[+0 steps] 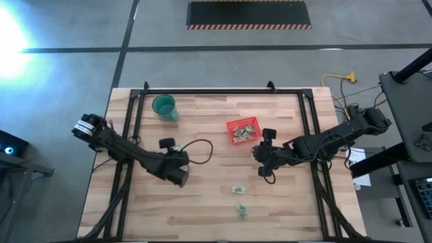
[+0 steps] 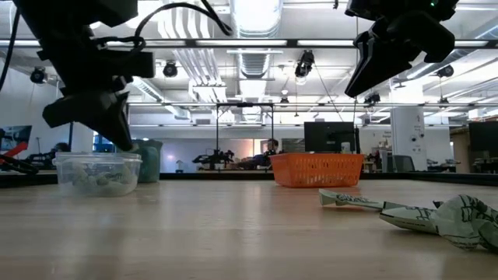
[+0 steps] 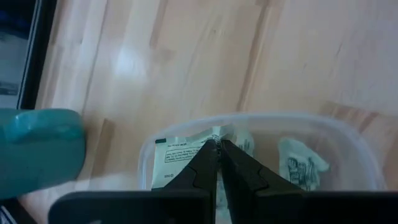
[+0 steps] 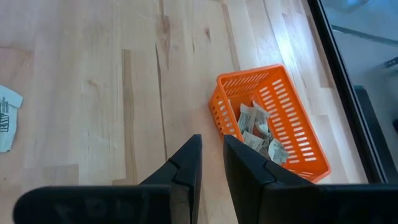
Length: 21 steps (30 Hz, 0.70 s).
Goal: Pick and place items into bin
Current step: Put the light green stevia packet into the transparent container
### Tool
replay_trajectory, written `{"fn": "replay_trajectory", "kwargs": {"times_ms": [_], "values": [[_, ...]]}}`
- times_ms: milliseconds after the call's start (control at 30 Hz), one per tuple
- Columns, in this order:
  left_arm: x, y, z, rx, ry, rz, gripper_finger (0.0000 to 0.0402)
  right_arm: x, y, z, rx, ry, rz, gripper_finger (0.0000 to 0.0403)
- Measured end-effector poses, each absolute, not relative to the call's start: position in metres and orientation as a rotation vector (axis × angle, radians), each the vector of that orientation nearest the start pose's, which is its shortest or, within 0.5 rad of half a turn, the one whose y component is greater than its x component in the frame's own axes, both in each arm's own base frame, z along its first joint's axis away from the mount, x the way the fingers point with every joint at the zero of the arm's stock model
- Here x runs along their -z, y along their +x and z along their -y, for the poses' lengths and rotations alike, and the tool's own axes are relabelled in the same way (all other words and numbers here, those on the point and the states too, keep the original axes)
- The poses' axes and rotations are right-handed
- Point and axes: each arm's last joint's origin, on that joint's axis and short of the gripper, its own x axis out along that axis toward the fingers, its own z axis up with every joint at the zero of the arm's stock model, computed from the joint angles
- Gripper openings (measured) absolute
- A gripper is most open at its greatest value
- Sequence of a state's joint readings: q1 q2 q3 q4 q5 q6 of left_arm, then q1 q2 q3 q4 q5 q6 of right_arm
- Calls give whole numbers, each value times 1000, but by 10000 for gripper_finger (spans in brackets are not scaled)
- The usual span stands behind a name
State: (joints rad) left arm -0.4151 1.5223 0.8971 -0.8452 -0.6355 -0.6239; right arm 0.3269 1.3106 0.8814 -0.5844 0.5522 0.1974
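Note:
The red basket [image 1: 243,129] [image 2: 317,169] [image 4: 273,121] stands on the table with several pale green and white pieces inside. More pieces fill a clear plastic tub [image 2: 97,173] [image 3: 348,149]. Two loose pieces [image 1: 238,191] [image 1: 242,210] lie toward the near edge; in the low view they are the near pieces [image 2: 350,200] [image 2: 459,218]. My left gripper [image 1: 167,144] [image 3: 216,146] points down over the tub, fingers shut, tips at a white-labelled piece [image 3: 180,155]. My right gripper [image 1: 264,152] [image 4: 211,152] hovers beside the basket on its near-right side, fingers a narrow gap apart and holding nothing. My left gripper comes at the tub from above with its shut tips at the edge of the white-labelled piece [image 3: 202,138]. I cannot tell whether the tips touch or pinch that piece. The low view shows nothing hanging below the fingers.
A teal cup [image 1: 164,106] [image 3: 37,149] stands just beyond the tub, near the table's far left corner. Black frame rails run along the table's left, right and far edges. One more piece [image 4: 6,118] shows at the edge of the right wrist view. Bare wood lies between tub and basket.

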Motion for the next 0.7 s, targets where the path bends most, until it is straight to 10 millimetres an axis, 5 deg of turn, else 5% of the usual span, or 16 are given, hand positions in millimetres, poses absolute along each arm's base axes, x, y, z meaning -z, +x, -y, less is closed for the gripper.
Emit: {"fn": "replay_trajectory", "kwargs": {"times_ms": [433, 700], "values": [[-177, 227, 84, -580, 100, -1138, 4, -234, 242, -66, 285, -255, -871, 57], [-177, 227, 84, -589, 90, -1130, 73, -233, 242, -66, 285, -256, -872, 57]]}}
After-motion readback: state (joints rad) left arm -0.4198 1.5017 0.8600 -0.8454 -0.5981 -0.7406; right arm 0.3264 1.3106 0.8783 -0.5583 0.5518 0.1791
